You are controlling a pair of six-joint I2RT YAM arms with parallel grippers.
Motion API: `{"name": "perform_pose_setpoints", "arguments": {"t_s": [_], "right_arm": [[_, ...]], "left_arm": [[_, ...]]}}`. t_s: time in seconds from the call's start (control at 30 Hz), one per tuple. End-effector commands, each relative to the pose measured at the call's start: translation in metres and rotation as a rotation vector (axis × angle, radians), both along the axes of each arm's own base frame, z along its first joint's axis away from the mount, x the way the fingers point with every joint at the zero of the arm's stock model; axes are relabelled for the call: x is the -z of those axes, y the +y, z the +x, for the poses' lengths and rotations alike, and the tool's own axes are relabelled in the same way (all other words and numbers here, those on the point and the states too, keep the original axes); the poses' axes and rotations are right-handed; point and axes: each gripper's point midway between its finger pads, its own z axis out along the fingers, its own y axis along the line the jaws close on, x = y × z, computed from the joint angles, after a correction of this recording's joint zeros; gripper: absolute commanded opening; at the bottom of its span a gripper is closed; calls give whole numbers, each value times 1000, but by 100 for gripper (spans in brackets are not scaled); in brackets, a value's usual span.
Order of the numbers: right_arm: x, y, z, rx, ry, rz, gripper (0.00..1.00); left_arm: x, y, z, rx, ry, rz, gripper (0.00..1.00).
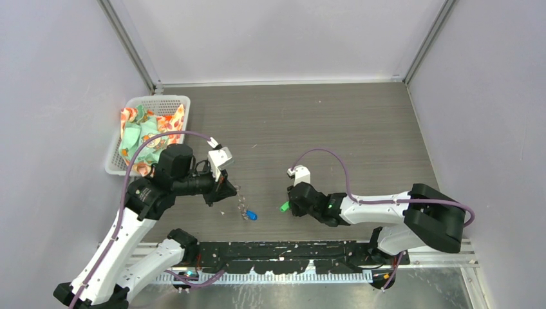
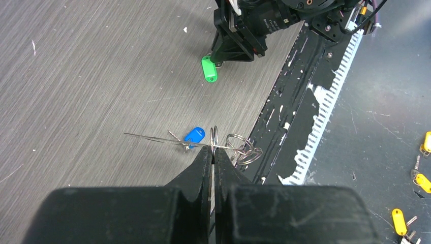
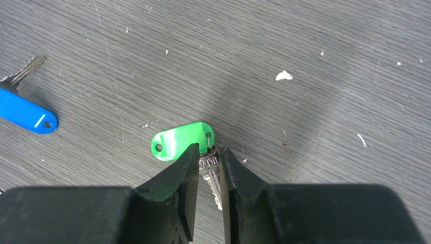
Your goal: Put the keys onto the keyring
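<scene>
Gripping the keyring [image 2: 162,140] by its thin wire in the left hand [image 2: 213,152], fingers pressed together on it, well above the desk [image 2: 76,76], likely to steady the loop as a fixed target. Closing on the green key [image 3: 183,141] by its metal head with the right hand [image 3: 208,152], tag poking out ahead, apart from the ring, probably to leave the hole end free for threading. Right beside the wire, the blue key [image 2: 194,135]; impossible to tell whether already strung.
</scene>
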Motion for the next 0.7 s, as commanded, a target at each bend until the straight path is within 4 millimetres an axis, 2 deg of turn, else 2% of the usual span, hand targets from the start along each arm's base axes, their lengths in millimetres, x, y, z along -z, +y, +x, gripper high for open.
{"name": "perform_pose_setpoints", "arguments": {"t_s": [0.0, 0.2, 0.27, 0.37, 0.43, 0.57, 0.67], "right_arm": [[-11, 8, 14, 32, -54, 25, 26], [-7, 8, 14, 34, -51, 16, 21], [-5, 8, 13, 32, -47, 13, 16], [-6, 8, 13, 30, -45, 14, 2], [-11, 7, 13, 28, -51, 15, 1], [-31, 10, 8, -22, -57, 33, 1], [-63, 23, -4, -131, -50, 98, 1]], "left_arm": [[-22, -3, 0, 0, -41, -51, 1], [-22, -3, -1, 4, -38, -53, 1], [-21, -4, -1, 5, -36, -53, 1], [-20, -3, -1, 5, -33, -50, 1], [-19, -3, -1, 6, -33, -47, 1], [-17, -3, 0, 3, -32, -45, 1], [-16, -3, 2, 0, -32, -41, 0]]}}
